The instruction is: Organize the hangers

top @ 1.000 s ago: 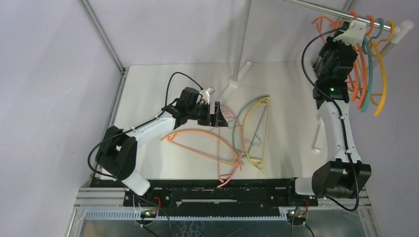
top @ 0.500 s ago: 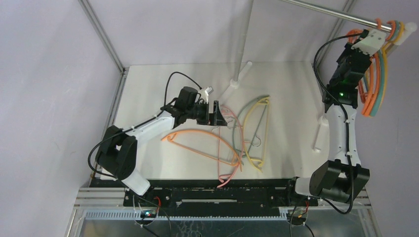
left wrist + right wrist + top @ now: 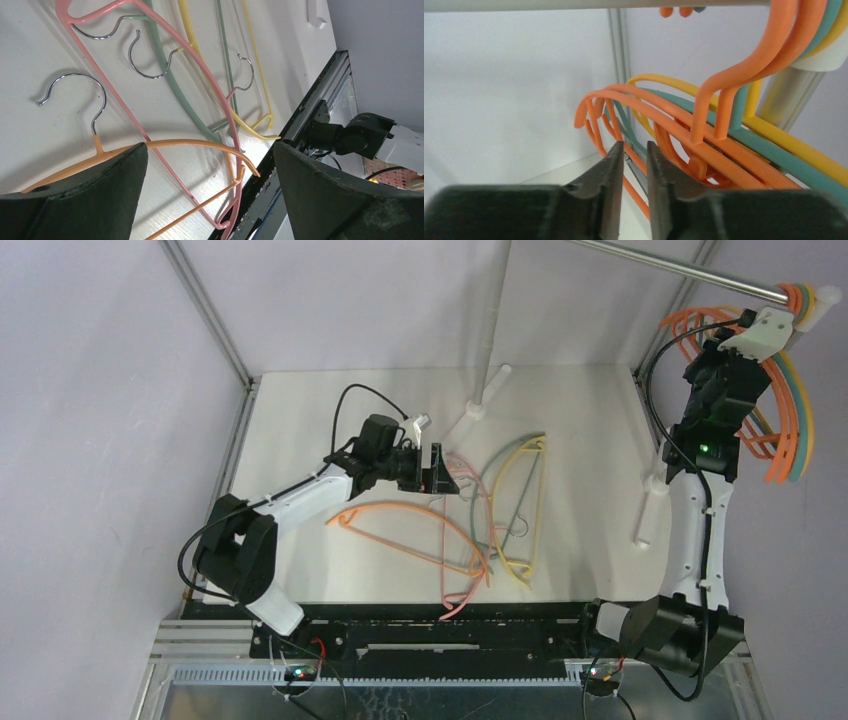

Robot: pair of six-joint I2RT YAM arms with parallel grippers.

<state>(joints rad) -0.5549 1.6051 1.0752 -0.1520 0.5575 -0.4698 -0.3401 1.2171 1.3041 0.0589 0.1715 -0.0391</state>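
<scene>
Hangers (image 3: 783,440): several on rail (image 3: 660,260) by barely parted right gripper (image 3: 634,150), grip unclear; others on table (image 3: 300,420) under spread left gripper (image 3: 440,472).

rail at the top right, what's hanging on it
Orange, teal and yellow hangers hook over the far end of the rail, beside its white cap. Their number cannot be told: they overlap, and the right gripper covers part of the bunch.

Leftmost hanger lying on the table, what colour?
The hanger is pale orange with a metal hook; the left wrist view shows it best.
</scene>
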